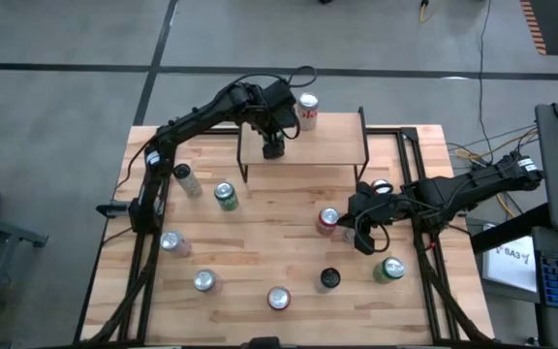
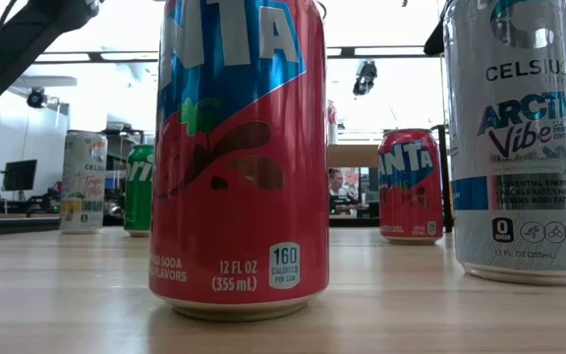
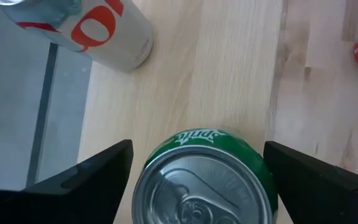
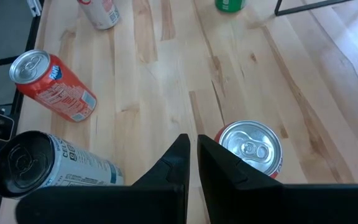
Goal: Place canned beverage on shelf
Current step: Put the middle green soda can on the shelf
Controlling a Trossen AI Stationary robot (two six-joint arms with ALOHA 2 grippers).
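Now letting go of the green can (image 3: 207, 180) on the shelf (image 1: 327, 145), left gripper (image 3: 197, 171) wide apart, right gripper (image 4: 191, 168) pinched together, more cans waiting

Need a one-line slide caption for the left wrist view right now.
Open left gripper straddles an upright green Sprite can on the light wood shelf, beside a white-and-red can.

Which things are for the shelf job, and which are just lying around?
Job: shelf; green Sprite can standing on it; left gripper, jaws open either side of that can; white can on the shelf.
Lying about: red Fanta can; Celsius can; right gripper, shut, idle.
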